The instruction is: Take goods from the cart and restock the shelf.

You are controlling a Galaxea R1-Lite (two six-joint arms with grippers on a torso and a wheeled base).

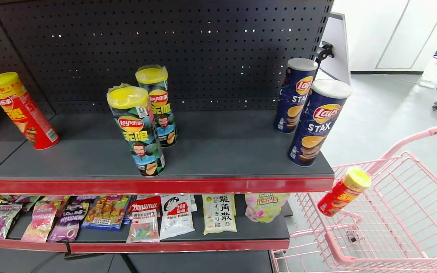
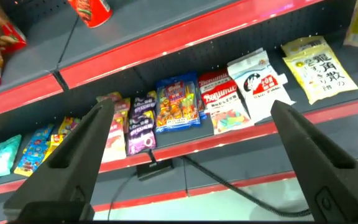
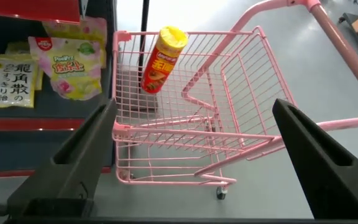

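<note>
I'm seeing one red can [image 1: 344, 191] tilting inside the pink cart [image 1: 404, 144]. The shelf [image 1: 157, 185] is carrying two green cans [image 1: 137, 129], two blue cans [image 1: 315, 123] and one red tube [image 1: 23, 110]. Left claw [image 2: 191, 109] and right claw [image 3: 194, 106] are hanging released, empty.

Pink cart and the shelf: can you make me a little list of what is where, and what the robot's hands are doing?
In the pink cart: one red can with a yellow lid, tilted
Right end of top shelf: two blue cans, standing
Middle of it: two green-patterned cans with yellow lids, standing
Left part: second red can, standing
On lower shelf: row of snack bags, lying flat
Robot's left gripper: open, empty, facing the lower shelf
Robot's right gripper: open, empty, facing the cart
</note>
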